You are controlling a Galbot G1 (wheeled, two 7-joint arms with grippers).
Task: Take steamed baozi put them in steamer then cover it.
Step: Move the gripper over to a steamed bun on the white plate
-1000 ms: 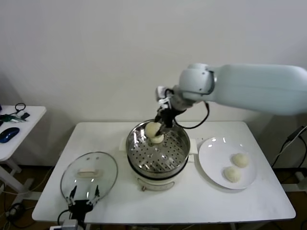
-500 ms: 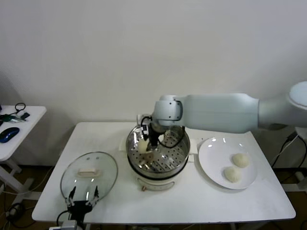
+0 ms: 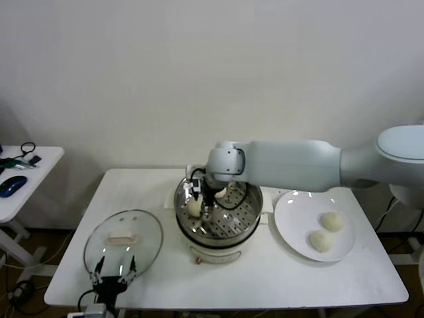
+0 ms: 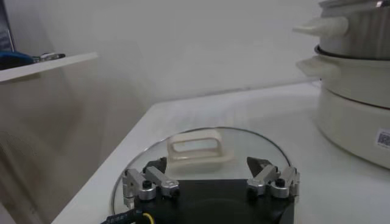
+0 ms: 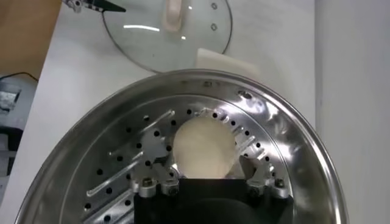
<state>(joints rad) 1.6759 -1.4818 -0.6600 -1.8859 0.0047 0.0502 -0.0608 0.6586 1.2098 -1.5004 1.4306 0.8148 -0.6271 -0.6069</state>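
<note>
The steamer (image 3: pixel 246 224) stands mid-table. My right gripper (image 3: pixel 202 200) reaches down into it, opening around a cream baozi (image 3: pixel 193 207) at the perforated tray. In the right wrist view the baozi (image 5: pixel 204 146) sits between the fingers (image 5: pixel 159 172) on the steamer tray (image 5: pixel 122 164). Another cream baozi (image 3: pixel 221 194) shows partly behind the gripper. Two more baozi (image 3: pixel 332 221) (image 3: pixel 321 240) lie on the white plate (image 3: pixel 295 218). The glass cover (image 3: pixel 123 242) lies flat at the front left. My left gripper (image 3: pixel 114 270) waits open at its near edge, also in the left wrist view (image 4: pixel 210 170).
The white table (image 3: pixel 265 278) holds everything. A side table (image 3: pixel 26 179) with a blue mouse (image 3: pixel 13 186) stands to the left. In the left wrist view the cover's handle (image 4: pixel 198 151) is just ahead and the steamer body (image 4: pixel 359 79) farther off.
My right gripper has carried the baozi from above the steamer's far rim down and to the left into the steamer. The left arm has not moved.
</note>
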